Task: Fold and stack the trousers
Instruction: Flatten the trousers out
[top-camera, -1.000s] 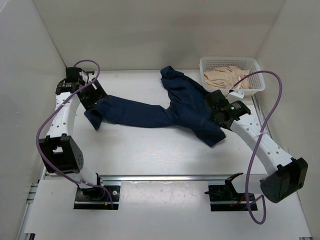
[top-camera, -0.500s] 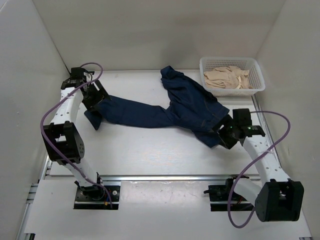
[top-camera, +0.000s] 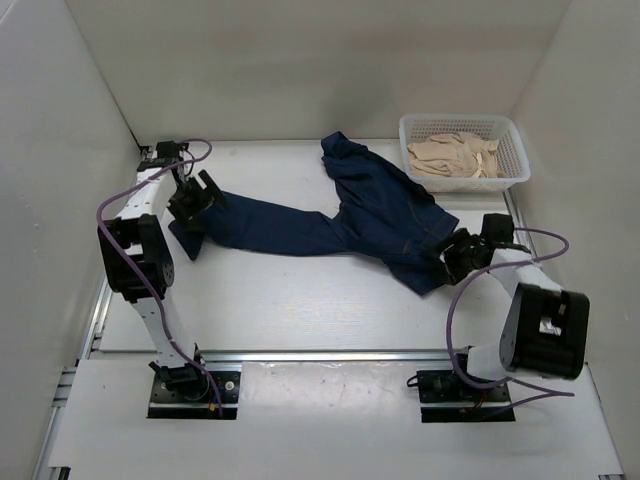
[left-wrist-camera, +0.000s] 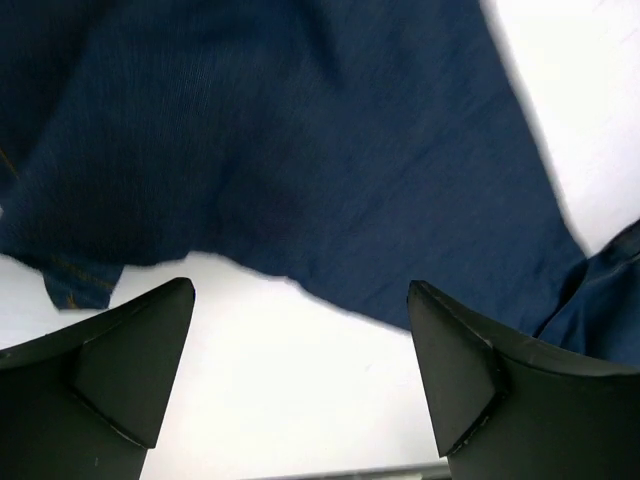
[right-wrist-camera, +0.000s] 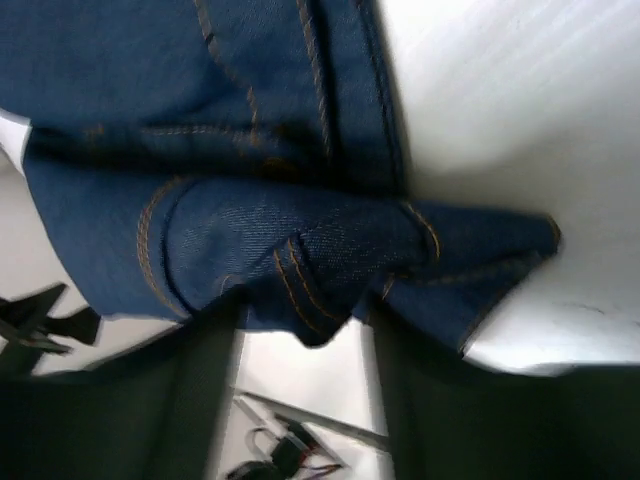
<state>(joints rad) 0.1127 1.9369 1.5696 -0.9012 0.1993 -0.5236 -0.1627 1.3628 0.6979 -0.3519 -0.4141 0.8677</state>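
The trousers (top-camera: 330, 225) are dark navy jeans lying spread on the white table. One leg runs left, the other runs back, and the waist end lies at the right. My left gripper (top-camera: 200, 195) is over the left leg's hem end. In the left wrist view it (left-wrist-camera: 300, 290) stands wide open, with the edge of the denim (left-wrist-camera: 300, 150) just beyond its fingertips and bare table between them. My right gripper (top-camera: 455, 258) is at the waist end. In the right wrist view it (right-wrist-camera: 305, 312) is open, with a stitched fold of the trousers (right-wrist-camera: 250, 230) dipping between its fingers.
A white mesh basket (top-camera: 515, 165) holding beige cloth (top-camera: 450, 155) stands at the back right corner. White walls close in the table on the left, back and right. A metal rail (top-camera: 330, 355) runs along the near edge by the arm bases.
My right gripper has swung off the top of the trousers, down to the waist end's edge. My left gripper has shifted slightly right along the leg and opened wider.
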